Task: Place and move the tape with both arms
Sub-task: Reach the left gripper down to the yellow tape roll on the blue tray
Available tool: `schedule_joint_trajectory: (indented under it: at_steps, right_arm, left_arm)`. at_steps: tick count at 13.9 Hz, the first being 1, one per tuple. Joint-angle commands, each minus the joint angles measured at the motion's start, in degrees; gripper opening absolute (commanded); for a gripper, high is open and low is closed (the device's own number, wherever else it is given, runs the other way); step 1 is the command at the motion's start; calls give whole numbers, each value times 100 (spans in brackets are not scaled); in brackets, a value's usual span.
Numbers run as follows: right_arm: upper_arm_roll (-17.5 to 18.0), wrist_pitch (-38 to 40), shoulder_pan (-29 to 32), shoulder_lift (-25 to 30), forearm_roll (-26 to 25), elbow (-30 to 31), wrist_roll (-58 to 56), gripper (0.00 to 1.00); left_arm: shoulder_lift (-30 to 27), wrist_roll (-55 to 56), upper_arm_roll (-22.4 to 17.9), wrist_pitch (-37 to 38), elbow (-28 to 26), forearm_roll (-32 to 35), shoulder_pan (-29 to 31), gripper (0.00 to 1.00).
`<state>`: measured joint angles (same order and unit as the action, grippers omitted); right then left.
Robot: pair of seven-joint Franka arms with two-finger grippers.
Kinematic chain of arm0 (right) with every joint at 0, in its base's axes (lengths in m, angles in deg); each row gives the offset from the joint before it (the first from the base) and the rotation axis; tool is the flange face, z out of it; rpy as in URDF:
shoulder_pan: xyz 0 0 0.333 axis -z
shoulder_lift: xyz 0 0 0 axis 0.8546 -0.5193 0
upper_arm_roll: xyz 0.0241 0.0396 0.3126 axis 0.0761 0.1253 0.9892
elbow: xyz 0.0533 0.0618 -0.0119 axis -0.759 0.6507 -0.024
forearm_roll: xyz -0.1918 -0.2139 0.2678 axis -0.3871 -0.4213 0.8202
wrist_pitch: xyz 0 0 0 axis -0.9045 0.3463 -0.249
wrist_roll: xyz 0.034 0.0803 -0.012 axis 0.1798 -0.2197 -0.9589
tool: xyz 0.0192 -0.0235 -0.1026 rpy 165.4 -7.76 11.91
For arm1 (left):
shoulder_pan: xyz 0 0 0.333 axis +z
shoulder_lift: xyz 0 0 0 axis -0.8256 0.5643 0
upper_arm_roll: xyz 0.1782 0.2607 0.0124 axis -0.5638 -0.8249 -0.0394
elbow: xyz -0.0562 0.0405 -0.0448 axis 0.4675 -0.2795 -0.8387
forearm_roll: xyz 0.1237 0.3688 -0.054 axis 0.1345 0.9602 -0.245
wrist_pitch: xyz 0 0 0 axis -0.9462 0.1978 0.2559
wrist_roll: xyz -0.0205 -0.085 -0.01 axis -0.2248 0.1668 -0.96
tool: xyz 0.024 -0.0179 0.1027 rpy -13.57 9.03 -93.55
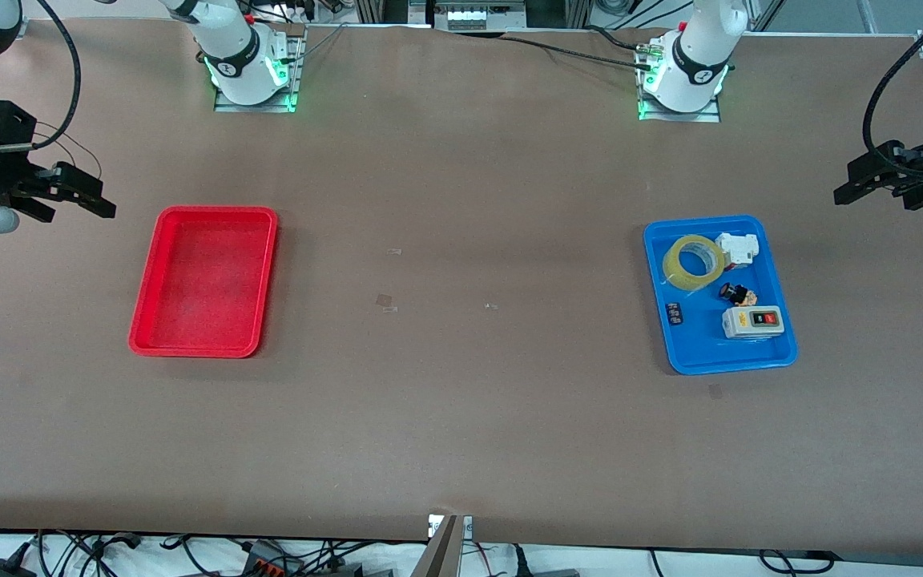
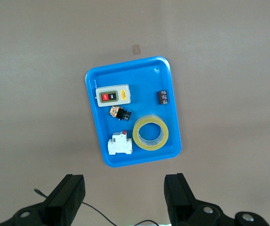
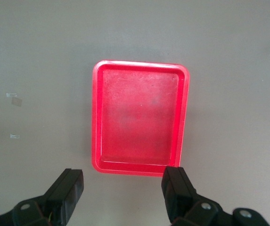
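The tape (image 1: 692, 262), a yellowish translucent roll, lies flat in a blue tray (image 1: 738, 365) toward the left arm's end of the table. It also shows in the left wrist view (image 2: 150, 133). My left gripper (image 1: 874, 192) hangs open and empty over the bare table at the left arm's end, apart from the blue tray (image 2: 93, 123); its fingers (image 2: 71, 188) stand wide apart. My right gripper (image 1: 77, 207) hangs open and empty over the table at the right arm's end, beside a red tray (image 1: 145, 320). Its fingers (image 3: 175, 181) stand wide apart.
The red tray (image 3: 96, 117) is empty. The blue tray also holds a white-grey switch box (image 1: 753, 322), a white breaker (image 1: 738, 248), a small black-and-yellow part (image 1: 736, 294) and a small black part (image 1: 675, 313). Small clear scraps (image 1: 386, 301) lie mid-table.
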<state>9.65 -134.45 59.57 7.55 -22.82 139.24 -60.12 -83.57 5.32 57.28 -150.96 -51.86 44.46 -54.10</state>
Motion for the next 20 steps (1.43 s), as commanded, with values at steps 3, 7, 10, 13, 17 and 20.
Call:
schedule_joint_trajectory:
  at_steps: [3, 7, 10, 13, 17, 20]
  right_arm:
    - [109, 150, 90, 114, -4, -77, -15, 100]
    - [109, 150, 90, 114, -4, -77, -15, 100]
    - [109, 150, 90, 105, -13, -77, -24, 100]
    - [109, 141, 90, 105, -13, -77, -24, 100]
    - [109, 150, 90, 105, -13, -77, -15, 100]
    - [109, 150, 90, 105, -13, -77, -24, 100]
  left_arm:
    - [-31, -126, 58, 81, -57, -50, 118, 100]
    - [-13, -144, 49, 108, -267, -59, 127, 100]
    - [22, -144, 58, -32, -732, -67, 171, 100]
    - [-83, -144, 58, -883, -1785, -67, 179, 100]
    - [-119, -144, 93, -2708, -3560, -67, 162, 100]
    - [73, -144, 102, -4080, -4572, -67, 109, 100]
